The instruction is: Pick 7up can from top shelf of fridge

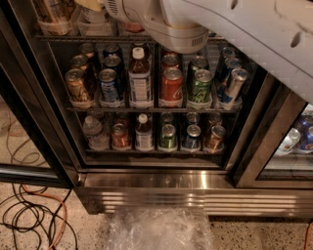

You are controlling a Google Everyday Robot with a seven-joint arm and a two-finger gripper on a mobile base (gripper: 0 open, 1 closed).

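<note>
The fridge (161, 188) stands open in front of me, with a dark frame and a ribbed steel base. The top shelf (63, 37) runs along the top edge of the view, with translucent tubs (53, 22) on it. My white arm (181, 29) crosses the top of the view from the right. My gripper (92, 4) is at the top left edge, at the height of the tubs and mostly cut off. The 7up can is not visible; it is hidden behind the arm or out of view.
The middle rack holds a red Coca-Cola can (171, 87), a green can (201, 88), a bottle (140, 78) and several other cans. A lower rack (151, 150) holds smaller cans. Cables (29, 215) lie on the floor at left, and crumpled plastic (156, 229) lies in front.
</note>
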